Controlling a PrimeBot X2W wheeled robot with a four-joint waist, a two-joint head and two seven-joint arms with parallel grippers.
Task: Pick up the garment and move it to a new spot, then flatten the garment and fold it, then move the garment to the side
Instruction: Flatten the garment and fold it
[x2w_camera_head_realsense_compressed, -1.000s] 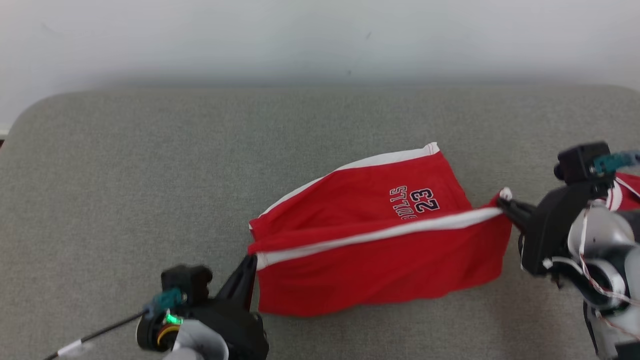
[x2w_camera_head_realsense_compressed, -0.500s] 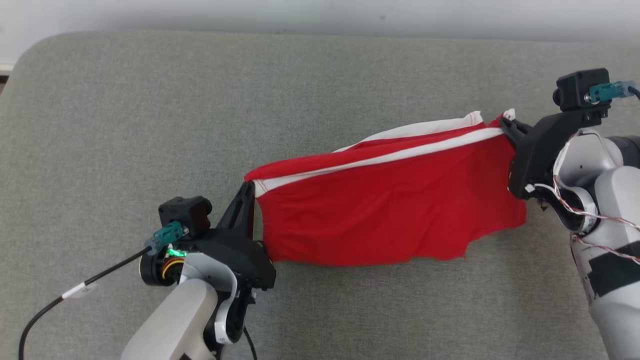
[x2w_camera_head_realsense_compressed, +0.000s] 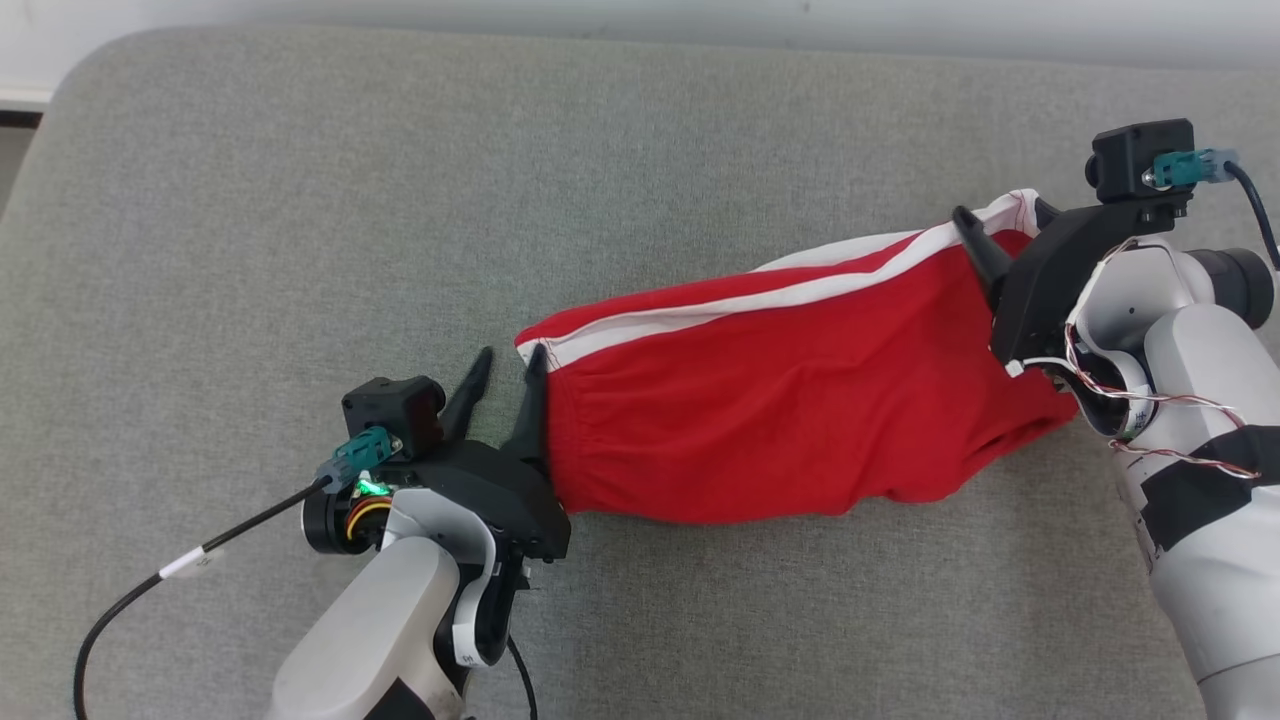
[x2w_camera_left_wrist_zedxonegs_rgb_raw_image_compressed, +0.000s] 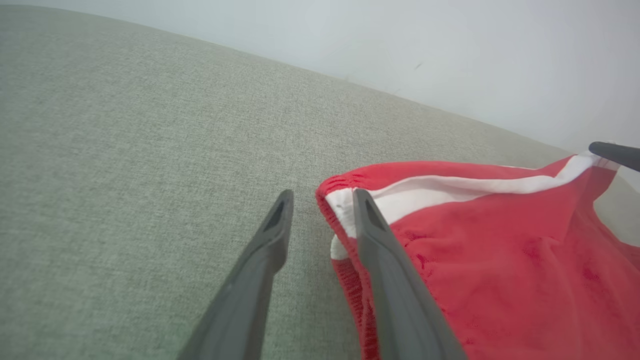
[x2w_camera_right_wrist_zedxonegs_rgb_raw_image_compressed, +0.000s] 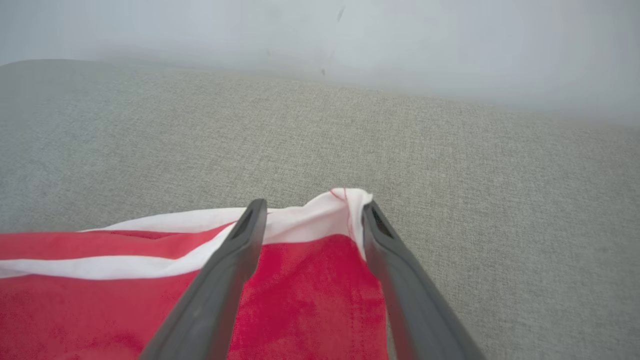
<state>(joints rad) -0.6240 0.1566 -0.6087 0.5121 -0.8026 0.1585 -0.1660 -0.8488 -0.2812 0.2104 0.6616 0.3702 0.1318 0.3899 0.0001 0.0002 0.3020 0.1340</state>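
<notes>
Grey cushion (x2w_camera_head_realsense_compressed: 250, 250) held the garment (x2w_camera_head_realsense_compressed: 780, 400), stretched across mid-frame. Just then left pincer (x2w_camera_head_realsense_compressed: 512, 353) and right pincer (x2w_camera_head_realsense_compressed: 1000, 210) sprang open, releasing it; more folding looked next.

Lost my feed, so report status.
Left pincer open beside waistband corner. Right pincer open, astride hem corner. Garment lying folded in half on cushion. Nothing in the way.

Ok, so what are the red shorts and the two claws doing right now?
red shorts: lying on the grey cushion, a bit wrinkly, not held.
left claw: open, right beside the shorts' corner.
right claw: open, the shorts' white corner sits between its fingers, unpinched.
</notes>
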